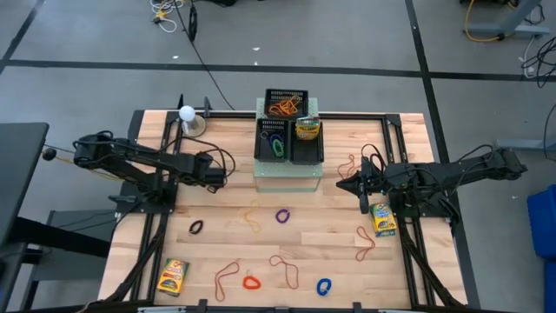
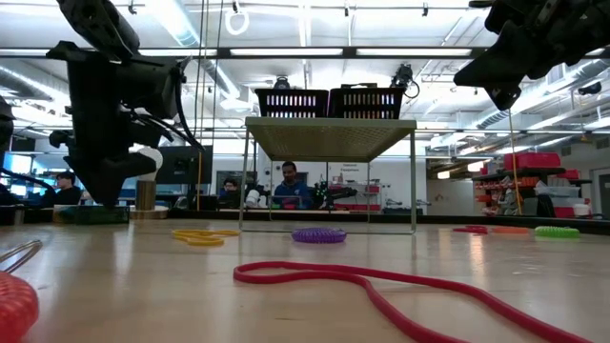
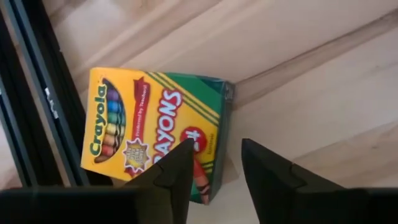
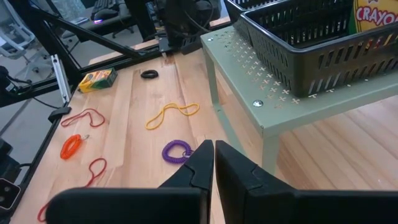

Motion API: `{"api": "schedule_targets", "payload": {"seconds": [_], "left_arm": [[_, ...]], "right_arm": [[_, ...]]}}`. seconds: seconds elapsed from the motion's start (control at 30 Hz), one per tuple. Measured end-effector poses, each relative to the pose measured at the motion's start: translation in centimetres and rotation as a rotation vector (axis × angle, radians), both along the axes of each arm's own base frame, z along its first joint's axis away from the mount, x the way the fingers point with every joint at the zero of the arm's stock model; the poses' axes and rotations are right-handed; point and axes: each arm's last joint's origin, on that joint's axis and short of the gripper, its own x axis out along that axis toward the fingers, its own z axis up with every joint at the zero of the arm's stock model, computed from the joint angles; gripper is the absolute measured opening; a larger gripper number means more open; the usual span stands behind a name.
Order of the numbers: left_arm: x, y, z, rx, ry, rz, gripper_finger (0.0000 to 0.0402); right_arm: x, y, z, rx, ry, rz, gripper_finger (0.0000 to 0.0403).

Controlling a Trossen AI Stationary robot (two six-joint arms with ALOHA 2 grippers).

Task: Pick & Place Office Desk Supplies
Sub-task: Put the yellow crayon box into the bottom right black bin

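My left gripper (image 1: pixel 217 176) is open and empty, low over the table's left half (image 2: pixel 112 183). Its wrist view shows a yellow-green crayon box (image 3: pixel 155 124) lying flat on the wood beyond the fingers; this box lies under the gripper, by the left rail. My right gripper (image 1: pixel 341 184) is shut and empty (image 4: pixel 214 152), raised beside the pale-green stand (image 1: pixel 287 174). A second crayon box (image 1: pixel 383 219) lies by the right arm. On the table lie a purple loop (image 1: pixel 282 216), black loop (image 1: pixel 195 228), red loop (image 1: pixel 251 282), blue loop (image 1: pixel 323 286) and several orange-brown rubber bands (image 1: pixel 251 217).
Black mesh trays (image 1: pixel 287 126) on the stand hold rubber bands, small loops and a crayon box (image 1: pixel 307 129). Black frame rails (image 1: pixel 143 252) run along the table's left and right sides. A white ball on a base (image 1: pixel 187 114) stands at the far left. People sit beyond the table (image 2: pixel 286 181).
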Motion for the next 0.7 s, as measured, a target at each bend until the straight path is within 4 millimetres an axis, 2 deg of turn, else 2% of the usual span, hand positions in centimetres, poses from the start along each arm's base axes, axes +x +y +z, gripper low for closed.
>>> {"api": "schedule_targets", "payload": {"seconds": [0.17,0.43,0.6,0.7], "left_arm": [[-0.4,0.1,-0.6,-0.003,0.009,0.004,0.0127],[-0.1,0.0,-0.3,-0.031,0.027,-0.055,0.0013],[0.7,-0.5,0.4,-0.089,0.016,-0.155,0.0004],[1.4,-1.5,1.1,-0.117,-0.002,-0.235,0.0004]], "right_arm": [[0.0,0.0,0.0,0.000,0.000,0.000,0.0025],[0.0,0.0,0.0,0.000,0.000,0.000,0.0025],[0.0,0.0,0.0,0.000,0.000,0.000,0.0025],[0.0,0.0,0.0,0.000,0.000,0.000,0.0025]]}}
